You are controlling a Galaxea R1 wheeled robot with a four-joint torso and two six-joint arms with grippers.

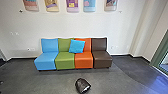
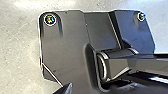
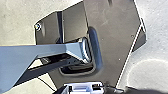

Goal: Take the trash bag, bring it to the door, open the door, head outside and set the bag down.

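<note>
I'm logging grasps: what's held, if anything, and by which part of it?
Not the trash bag: it lies on the floor, ungripped. Anything else, I can't tell.

Right wrist | dark plate [image 3: 112, 47] | jointed bar [image 3: 22, 58] over it | floor [image 3: 156, 47] around

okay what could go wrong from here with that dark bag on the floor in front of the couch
The dark bag lies near the head view's bottom edge, so driving closer might lose sight of it or bump it. The couch stands beyond it, so overshooting could hit the seats.
</note>
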